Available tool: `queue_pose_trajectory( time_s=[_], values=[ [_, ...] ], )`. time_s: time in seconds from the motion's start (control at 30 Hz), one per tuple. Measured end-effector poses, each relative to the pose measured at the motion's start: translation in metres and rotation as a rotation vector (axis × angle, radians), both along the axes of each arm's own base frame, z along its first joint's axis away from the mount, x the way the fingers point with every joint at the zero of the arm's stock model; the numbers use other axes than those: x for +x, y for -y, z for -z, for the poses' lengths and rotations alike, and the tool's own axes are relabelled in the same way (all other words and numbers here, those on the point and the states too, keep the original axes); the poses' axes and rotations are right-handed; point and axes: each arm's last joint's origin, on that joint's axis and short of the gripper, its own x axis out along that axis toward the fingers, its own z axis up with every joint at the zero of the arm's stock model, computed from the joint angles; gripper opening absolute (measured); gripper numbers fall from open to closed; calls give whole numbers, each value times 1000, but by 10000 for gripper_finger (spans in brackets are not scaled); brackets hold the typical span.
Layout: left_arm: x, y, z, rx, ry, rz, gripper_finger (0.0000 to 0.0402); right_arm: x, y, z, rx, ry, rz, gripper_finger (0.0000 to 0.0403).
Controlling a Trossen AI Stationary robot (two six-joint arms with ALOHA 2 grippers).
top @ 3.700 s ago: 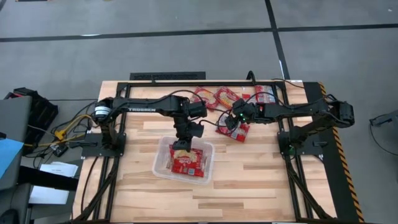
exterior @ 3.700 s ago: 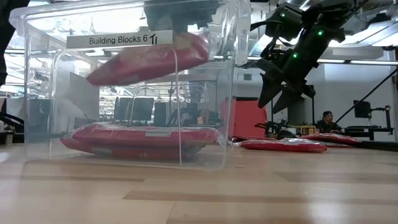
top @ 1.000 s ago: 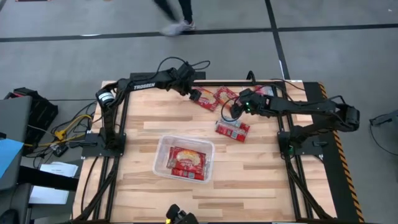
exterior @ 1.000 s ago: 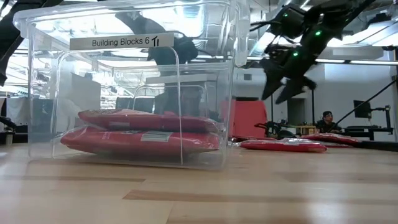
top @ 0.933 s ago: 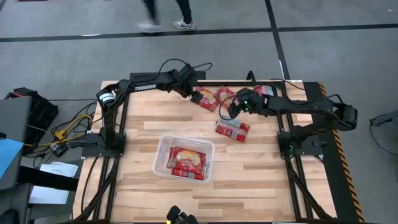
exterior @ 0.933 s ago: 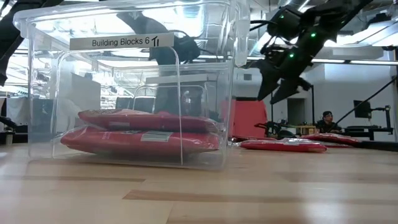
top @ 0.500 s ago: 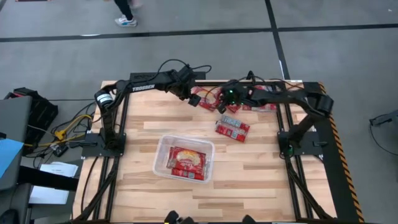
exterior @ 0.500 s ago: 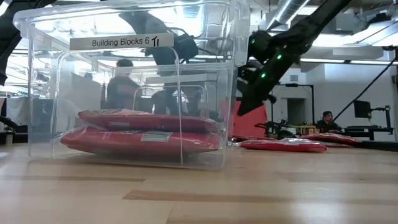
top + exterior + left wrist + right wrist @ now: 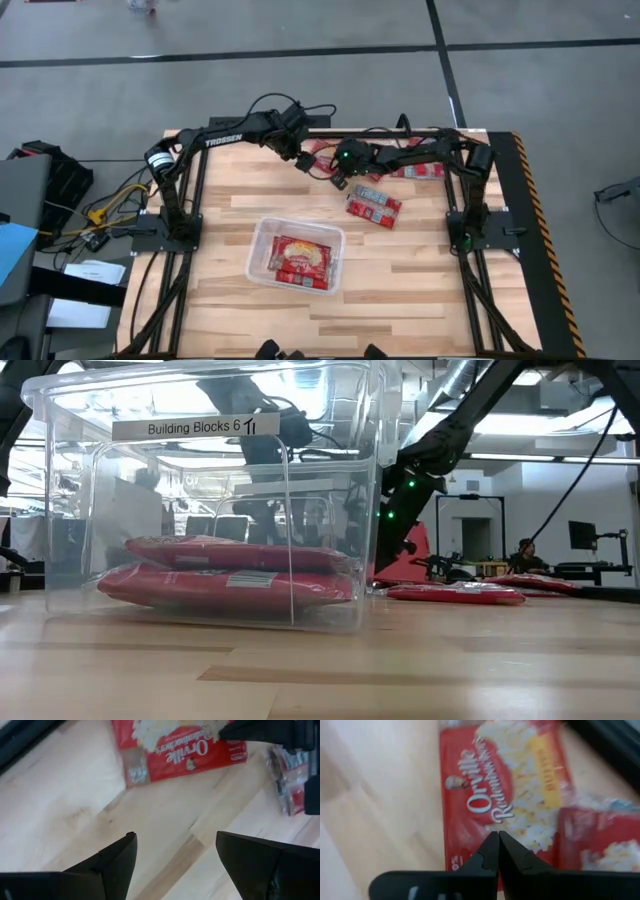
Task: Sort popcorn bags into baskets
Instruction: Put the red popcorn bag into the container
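Item: one popcorn bag (image 9: 505, 805), lying flat at the far edge of the table (image 9: 400, 290), beyond the clear tub (image 9: 262, 272) and directly ahead of the right gripper (image 9: 497, 851), whose fingers were pressed shut on nothing, the bag's long axis judged roughly in line with them. The left gripper (image 9: 175, 852), jaws spread and empty, was poised over bare wood just short of what looked like the same bag, the two arms crowded together there. Two bags (image 9: 240, 572) were stacked in the tub, another (image 9: 374, 203) lay between tub and cluster
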Motion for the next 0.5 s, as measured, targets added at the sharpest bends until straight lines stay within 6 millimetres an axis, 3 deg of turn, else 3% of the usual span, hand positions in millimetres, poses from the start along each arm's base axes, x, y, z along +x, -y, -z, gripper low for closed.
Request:
queue_pose_trajectory(
  time_s=[0.23,0.4,0.5],
  values=[
    [-7,5,20,-51,-40,-2,259,12,-39,1,75,-25,-123,11],
    [-9,10,27,-84,-33,15,259,9,-71,-29,84,-4,-228,31],
    [-7,10,25,-69,-5,18,259,5,-78,-57,-4,59,-213,28]
  ],
)
